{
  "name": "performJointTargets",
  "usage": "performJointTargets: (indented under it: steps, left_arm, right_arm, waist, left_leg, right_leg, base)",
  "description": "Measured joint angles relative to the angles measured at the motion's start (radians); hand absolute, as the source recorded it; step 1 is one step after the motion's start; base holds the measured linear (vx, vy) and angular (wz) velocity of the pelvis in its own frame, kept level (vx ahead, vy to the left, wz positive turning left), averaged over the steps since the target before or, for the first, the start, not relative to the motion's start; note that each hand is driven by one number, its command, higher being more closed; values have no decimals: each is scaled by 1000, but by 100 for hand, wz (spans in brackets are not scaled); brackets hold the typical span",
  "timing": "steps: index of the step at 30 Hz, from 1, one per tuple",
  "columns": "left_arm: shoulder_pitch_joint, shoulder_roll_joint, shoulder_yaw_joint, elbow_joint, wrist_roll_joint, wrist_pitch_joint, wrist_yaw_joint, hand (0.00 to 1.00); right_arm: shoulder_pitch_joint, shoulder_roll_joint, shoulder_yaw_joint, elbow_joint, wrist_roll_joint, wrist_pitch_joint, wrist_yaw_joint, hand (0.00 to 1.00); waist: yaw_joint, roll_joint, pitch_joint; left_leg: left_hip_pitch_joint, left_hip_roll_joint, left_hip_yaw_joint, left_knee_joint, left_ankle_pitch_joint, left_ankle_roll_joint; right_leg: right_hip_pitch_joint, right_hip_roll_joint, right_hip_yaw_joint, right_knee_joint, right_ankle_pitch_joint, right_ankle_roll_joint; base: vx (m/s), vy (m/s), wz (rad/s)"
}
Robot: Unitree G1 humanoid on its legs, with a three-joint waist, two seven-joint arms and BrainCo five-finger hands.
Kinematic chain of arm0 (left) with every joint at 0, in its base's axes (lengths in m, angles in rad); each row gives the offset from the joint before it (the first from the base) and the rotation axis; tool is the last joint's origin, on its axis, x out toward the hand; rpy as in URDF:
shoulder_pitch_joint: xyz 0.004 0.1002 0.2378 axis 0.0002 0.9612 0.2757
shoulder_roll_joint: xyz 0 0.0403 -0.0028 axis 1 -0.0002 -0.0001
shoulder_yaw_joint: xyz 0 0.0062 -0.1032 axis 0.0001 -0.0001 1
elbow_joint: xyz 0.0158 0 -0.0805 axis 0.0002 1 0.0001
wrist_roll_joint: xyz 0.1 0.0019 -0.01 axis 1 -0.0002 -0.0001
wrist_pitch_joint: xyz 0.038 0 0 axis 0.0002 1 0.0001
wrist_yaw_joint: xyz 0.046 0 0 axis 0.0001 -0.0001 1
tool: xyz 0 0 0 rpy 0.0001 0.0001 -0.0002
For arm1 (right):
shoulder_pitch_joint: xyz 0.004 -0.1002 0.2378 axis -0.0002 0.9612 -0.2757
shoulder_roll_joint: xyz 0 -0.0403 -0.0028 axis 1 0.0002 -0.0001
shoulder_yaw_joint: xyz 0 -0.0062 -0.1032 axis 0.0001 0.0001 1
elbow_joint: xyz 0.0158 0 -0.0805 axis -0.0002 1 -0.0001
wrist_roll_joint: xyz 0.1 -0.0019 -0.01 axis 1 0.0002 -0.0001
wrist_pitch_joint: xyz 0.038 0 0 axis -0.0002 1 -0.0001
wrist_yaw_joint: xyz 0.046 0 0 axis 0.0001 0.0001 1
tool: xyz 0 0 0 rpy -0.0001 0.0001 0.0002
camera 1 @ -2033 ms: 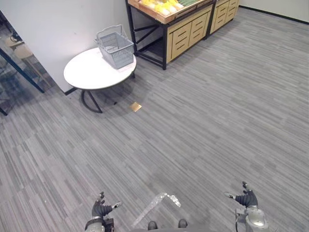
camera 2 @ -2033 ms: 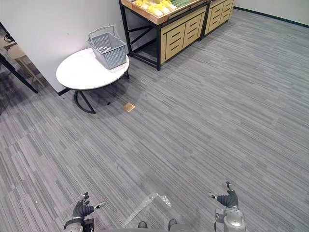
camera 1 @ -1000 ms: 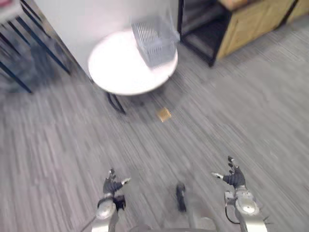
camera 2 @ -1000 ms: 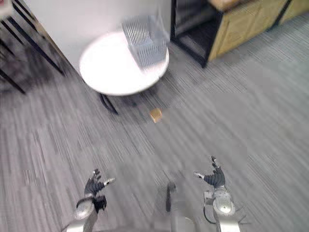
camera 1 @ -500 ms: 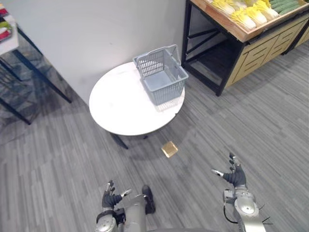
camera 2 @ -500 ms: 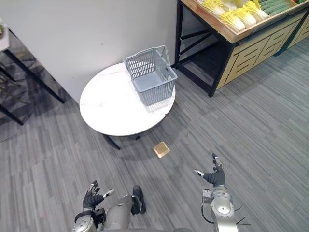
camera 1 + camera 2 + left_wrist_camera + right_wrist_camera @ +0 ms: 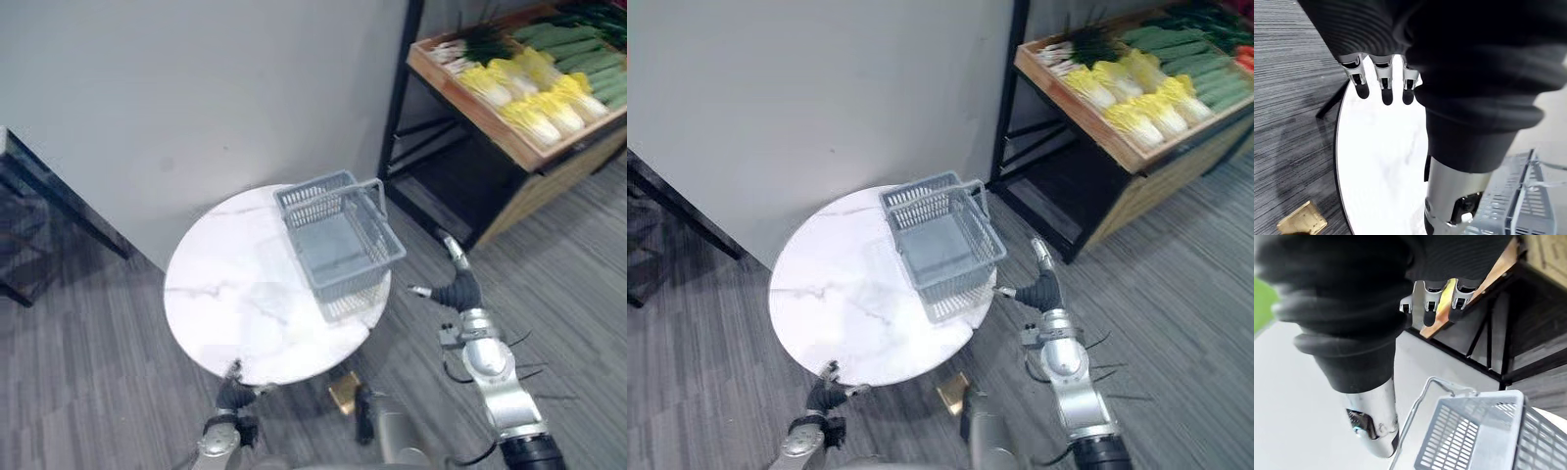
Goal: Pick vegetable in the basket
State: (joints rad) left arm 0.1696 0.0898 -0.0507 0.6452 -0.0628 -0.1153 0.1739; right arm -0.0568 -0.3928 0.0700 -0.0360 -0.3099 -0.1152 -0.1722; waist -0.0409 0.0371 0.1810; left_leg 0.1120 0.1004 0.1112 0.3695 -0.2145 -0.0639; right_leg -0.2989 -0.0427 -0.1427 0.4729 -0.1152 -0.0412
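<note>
Change: right hand (image 7: 458, 291) is now raised just beside the basket (image 7: 355, 290); 0.5 s earlier it hung low, well apart from it.
Right hand: fingers spread wide, holding nothing.
Left hand (image 7: 235, 396): low at the near edge of the table (image 7: 230, 304), fingers straight, holding nothing.
Vegetables (image 7: 534, 98): in the wooden tray, well apart from both hands.
Left wrist view: fingers (image 7: 1385, 87) over the white top.

Right hand (image 7: 458, 291): silver fingers (image 7: 1416, 297), dark tips (silver-grey arm (image 7: 502, 394) behind them).
Left hand (image 7: 235, 395): we see a dark ribbed cover (image 7: 1366, 24) behind the fingers.
</note>
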Motion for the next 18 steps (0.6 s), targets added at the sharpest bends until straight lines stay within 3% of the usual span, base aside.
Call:
performJointTargets:
  steps: [2, 4, 6, 7, 8, 9, 11, 15, 18]
  left_arm:
    - [0, 4, -8, 12, 8, -5, 0, 0]
    - [6, 5, -20, 31, 18, -5, 0, 0]
    - [16, 5, -23, 36, 18, -3, -1, 0]
    - [27, 5, -25, 34, 18, -3, -2, 0]
    - [29, 5, -26, 33, 18, -3, -2, 0]
    - [37, 4, -32, 33, 18, -3, -4, 0]
    - [47, 11, -38, 35, 19, -3, -21, 0]
    - [45, 14, -56, 44, 37, -4, -23, 0]
    - [45, 25, -62, 63, 37, -4, -22, 0]
  right_arm:
    - [-8, -53, 15, 0, -32, -8, -1, 0]
    - [-49, -95, 47, 8, -55, -13, -1, 0]
    - [-79, -122, 69, 12, -60, -21, 0, 0]
    - [-83, -150, 81, 13, -66, -31, 0, 0]
    - [-83, -158, 85, 13, -67, -31, 0, 0]
    - [-83, -184, 100, 14, -67, -32, 2, 0]
    - [-96, -199, 136, 51, -85, -33, 13, 0]
    - [-157, -206, 200, 132, -114, -35, 29, 0]
    - [-233, -206, 263, 188, -136, -38, 44, 0]
  waist:
    - [2, -3, 2]
    - [6, 7, 8]
    - [13, 2, 10]
    - [19, 16, 2]
    - [18, 19, 1]
    - [16, 42, -8]
    - [8, 56, -17]
    - [8, 41, -14]
    - [27, 42, -14]
  left_leg:
    - [-72, 11, -32, 203, 57, -14]
    - [-142, 44, -7, 342, 40, 7]
    - [-168, 42, 23, 256, 12, 51]
    - [-174, 38, 27, 121, 19, 43]
    - [-175, 38, 27, 88, 22, 38]
    - [-174, 39, 26, -14, 79, 9]
    - [-143, 35, 26, -121, 97, -5]
    - [-134, 18, 43, -201, 105, 0]
    - [-142, -2, 73, -230, 120, 14]
  right_leg:
    - [107, -10, -9, -77, -37, 5]
    - [181, -4, -16, -154, -36, -3]
    - [230, -10, -15, -208, -25, -2]
    - [235, -6, -14, -227, -17, 8]
    - [234, -4, -15, -230, -17, 9]
    - [230, 12, -17, -237, -13, 16]
    - [223, 24, -4, -255, 4, 41]
    - [201, 14, 26, -296, 44, 62]
    - [188, 7, 59, -338, 82, 77]
  base:
    - [288, -129, 66]
    - [218, -82, 26]
    - [145, -15, -1]
    - [87, 30, -11]
    - [77, 70, -10]
    - [65, 83, -8]
    - [67, 128, -13]
    - [-22, 113, -17]
    - [-79, 101, -28]
